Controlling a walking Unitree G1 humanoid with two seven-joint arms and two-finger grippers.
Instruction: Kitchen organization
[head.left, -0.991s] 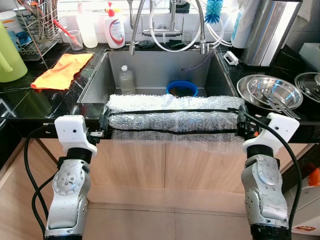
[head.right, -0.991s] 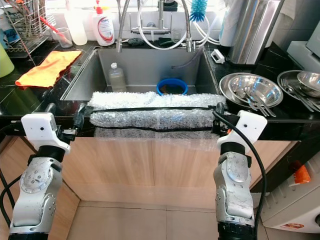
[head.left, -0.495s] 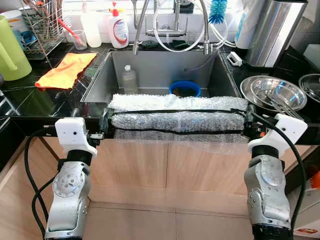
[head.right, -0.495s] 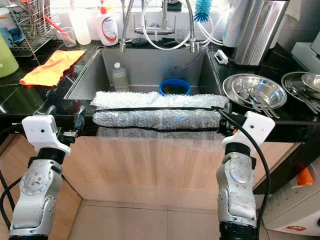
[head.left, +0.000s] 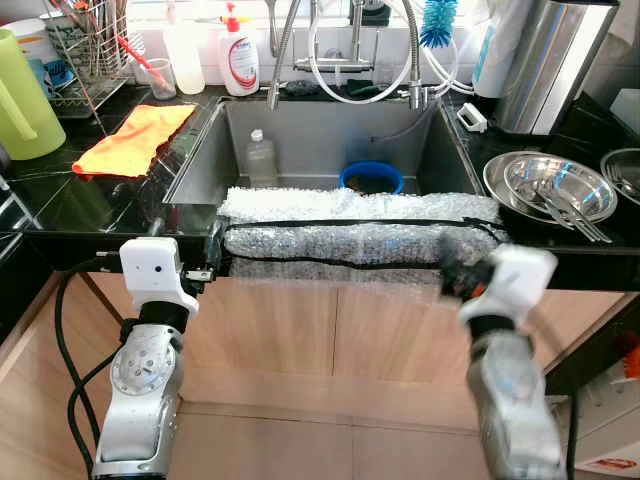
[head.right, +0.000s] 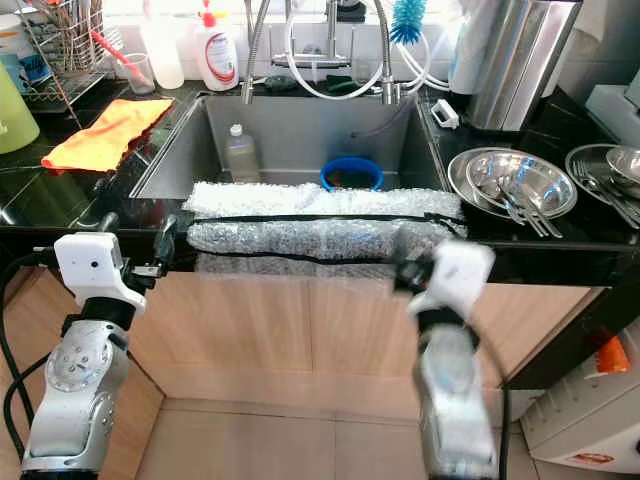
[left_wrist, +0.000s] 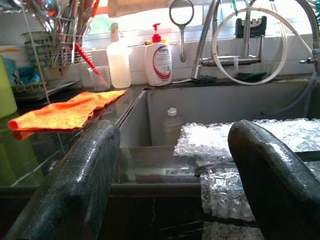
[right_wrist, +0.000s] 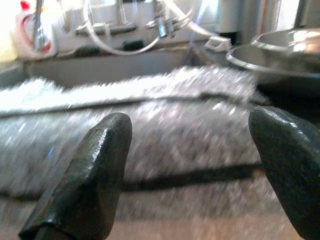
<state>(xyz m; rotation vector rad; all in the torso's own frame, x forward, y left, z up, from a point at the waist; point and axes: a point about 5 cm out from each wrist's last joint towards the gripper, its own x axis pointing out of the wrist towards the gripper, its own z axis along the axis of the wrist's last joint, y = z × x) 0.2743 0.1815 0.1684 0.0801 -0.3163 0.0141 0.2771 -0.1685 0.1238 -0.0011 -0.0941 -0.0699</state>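
Your left wrist view shows the orange cloth (left_wrist: 65, 113) and soap bottle (left_wrist: 158, 59) beyond the left gripper (left_wrist: 175, 185), fingers wide apart and empty. The bubble-wrap roll (head.left: 355, 232), silvery with black bands, lies across the sink (head.left: 330, 130) front edge just ahead of both grippers. The right gripper (right_wrist: 197, 175), spread wide and empty, has pulled back from the roll's end since half a second ago and blurs.

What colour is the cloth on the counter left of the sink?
Orange, clearest in the left eye view.
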